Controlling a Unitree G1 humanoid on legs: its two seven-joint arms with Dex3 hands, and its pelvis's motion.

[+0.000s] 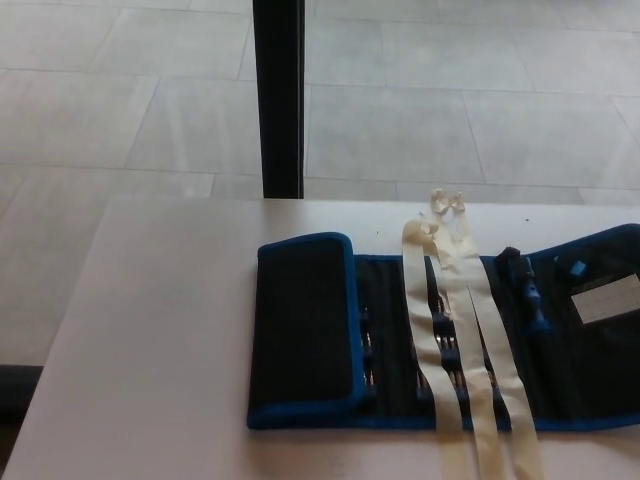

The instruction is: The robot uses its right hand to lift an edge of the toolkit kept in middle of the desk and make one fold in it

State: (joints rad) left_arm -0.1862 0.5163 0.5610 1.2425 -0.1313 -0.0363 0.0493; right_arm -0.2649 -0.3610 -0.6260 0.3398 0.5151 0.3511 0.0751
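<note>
A black, blue-trimmed toolkit lies unrolled across the middle of the white desk, its left end already folded over into a flap. Neither robot hand appears, so their grip cannot be told. Cream tie ribbons trail across the tools; a dark pillar stands behind.

Toolkit runs off the frame's right edge; ribbons are cut at the bottom edge; pocketed tools are indistinct.
</note>
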